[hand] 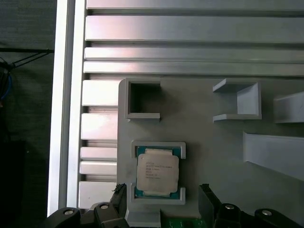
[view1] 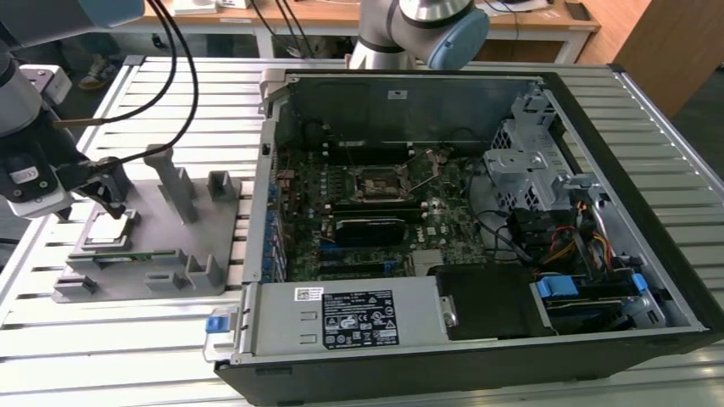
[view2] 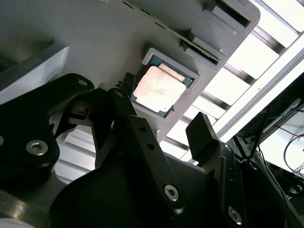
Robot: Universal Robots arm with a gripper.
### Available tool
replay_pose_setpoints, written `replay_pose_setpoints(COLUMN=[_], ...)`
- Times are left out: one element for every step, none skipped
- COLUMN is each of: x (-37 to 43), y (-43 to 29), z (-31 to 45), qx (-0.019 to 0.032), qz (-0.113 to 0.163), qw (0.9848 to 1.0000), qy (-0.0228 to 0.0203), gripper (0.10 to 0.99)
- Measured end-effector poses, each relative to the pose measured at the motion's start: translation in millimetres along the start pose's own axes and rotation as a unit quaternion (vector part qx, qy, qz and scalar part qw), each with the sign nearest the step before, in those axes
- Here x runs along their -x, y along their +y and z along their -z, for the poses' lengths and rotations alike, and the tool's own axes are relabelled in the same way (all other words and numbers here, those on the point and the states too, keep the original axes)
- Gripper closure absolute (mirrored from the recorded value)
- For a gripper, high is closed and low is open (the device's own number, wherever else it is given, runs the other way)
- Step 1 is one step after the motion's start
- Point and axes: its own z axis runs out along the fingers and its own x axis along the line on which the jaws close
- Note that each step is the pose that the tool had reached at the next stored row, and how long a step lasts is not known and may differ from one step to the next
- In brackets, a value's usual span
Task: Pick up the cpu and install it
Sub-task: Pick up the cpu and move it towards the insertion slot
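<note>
Gripper (view1: 114,209) over the cpu (view1: 110,227), fingers spread wide, holding nothing.
The cpu lies flat in a square pocket near the grey fixture's (view1: 169,267) left edge, between the fingers; rightwards stands the open computer case (view1: 408,110) with its motherboard socket (view1: 379,182).

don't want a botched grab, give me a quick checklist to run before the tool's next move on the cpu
1. cpu lying flat in its pocket of the grey fixture: ok.
2. tool open: ok, one finger stands on each side of the cpu, apart from it.
3. tool centred over the cpu: ok, roughly, in the first wrist view.
4. Fingers clear of the pocket walls: cannot tell.
5. Socket inside the computer case open and unobstructed: cannot tell from the exterior view.
</note>
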Motion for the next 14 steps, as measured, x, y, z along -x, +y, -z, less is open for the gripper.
replay_pose_setpoints(x=[0.0,0.0,0.0,0.1,0.1,0.0,0.1,0.1,0.1,0.1,0.1,0.1,0.1,0.1], y=[0.0,0.0,-0.1,-0.1,-0.1,-0.1,-0.2,-0.2,-0.2,-0.2,-0.2,-0.3,-0.3,-0.3], z=[-0.4,-0.7,-1.1,-1.6,-2.0,-2.4,-2.7,-3.0,-3.4,-3.7,-4.0,-4.2,-4.5,-4.8], qx=[0.0000,0.0000,0.0000,0.0000,0.0000,0.0000,0.0000,0.0000,0.0000,0.0000,0.0000,0.0000,0.0000,0.0000], qz=[0.000,0.000,0.000,0.000,0.000,0.000,0.000,0.000,0.000,0.000,0.000,0.000,0.000,0.000], qw=[1.0000,1.0000,1.0000,1.0000,1.0000,1.0000,1.0000,1.0000,1.0000,1.0000,1.0000,1.0000,1.0000,1.0000], qy=[0.0001,0.0002,0.0002,0.0003,0.0004,0.0005,0.0006,0.0007,0.0007,0.0007,0.0007,0.0007,0.0007,0.0007], gripper=[0.380,0.380,0.380,0.380,0.380,0.380,0.380,0.380,0.380,0.380,0.380,0.380,0.380,0.380])
